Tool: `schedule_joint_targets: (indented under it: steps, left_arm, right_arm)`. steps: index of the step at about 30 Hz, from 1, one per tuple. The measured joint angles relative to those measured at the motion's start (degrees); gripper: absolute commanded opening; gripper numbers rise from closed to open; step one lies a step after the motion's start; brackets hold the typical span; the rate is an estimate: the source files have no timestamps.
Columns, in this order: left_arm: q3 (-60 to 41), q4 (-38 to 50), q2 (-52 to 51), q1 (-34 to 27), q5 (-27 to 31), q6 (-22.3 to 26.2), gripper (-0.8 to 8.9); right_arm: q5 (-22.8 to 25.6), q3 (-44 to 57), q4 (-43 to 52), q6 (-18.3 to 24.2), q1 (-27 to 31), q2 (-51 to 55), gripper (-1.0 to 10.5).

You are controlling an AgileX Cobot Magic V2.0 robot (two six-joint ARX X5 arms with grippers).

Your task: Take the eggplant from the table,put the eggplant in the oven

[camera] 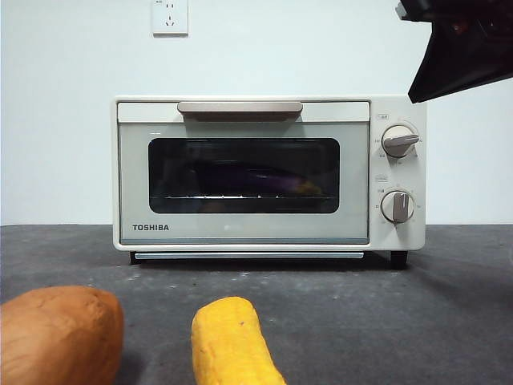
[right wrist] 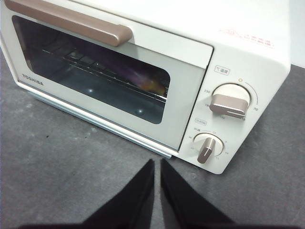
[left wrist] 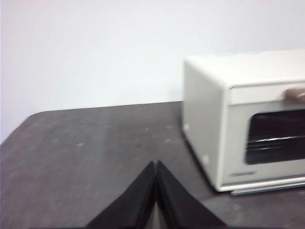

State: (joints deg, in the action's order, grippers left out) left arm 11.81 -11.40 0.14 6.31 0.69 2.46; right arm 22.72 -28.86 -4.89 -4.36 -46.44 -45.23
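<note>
At the front edge of the table (camera: 449,321) lie two things, cut off by the front view's lower border: an orange-brown sweet potato (camera: 58,335) toward the front left corner, and just to its right, apart from it, a yellow rough-skinned cylinder (camera: 231,343) pointing away from the edge.

Behind them comes a bare stretch of dark speckled tabletop, then the oven (camera: 240,233), standing on black feet well back toward the wall, its door closed and the beige handle (camera: 240,107) across the top of the door. Two round knobs (camera: 398,141) sit one above the other on its right side.

Through the dark window the eggplant (camera: 248,178) shows as a long purple shape lying on the wire rack inside the oven, its brownish-yellow stem end toward the right.

The right gripper (right wrist: 157,164) hangs above the table before the oven's right front corner, its jaws drawn together with only a thin slit between them, holding nothing. The left gripper (left wrist: 156,167) is off the oven's left side, jaws pressed together, empty.

On the white wall beyond is a socket (camera: 169,16).
</note>
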Motion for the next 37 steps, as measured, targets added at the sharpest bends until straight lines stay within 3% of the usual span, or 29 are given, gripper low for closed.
schedule_joint_targets:
  steps: [5, 14, 37]
  left_arm:
    - [-4.3, -0.8, 0.2, -3.1, 0.0, 0.0, 0.08]
    - [-9.8, 0.5, 0.2, -3.4, 0.0, 0.0, 0.08]
    - [-10.1, 2.7, 0.1, -3.4, 0.0, 0.0, 0.08]
  right_arm:
    - [0.0, 0.0, 0.3, 0.0, 0.0, 0.0, 0.0]
    - [0.0, 0.0, 1.3, 0.0, 0.0, 0.0, 0.0]
    - [0.0, 0.0, 1.5, 0.0, 0.0, 0.0, 0.0]
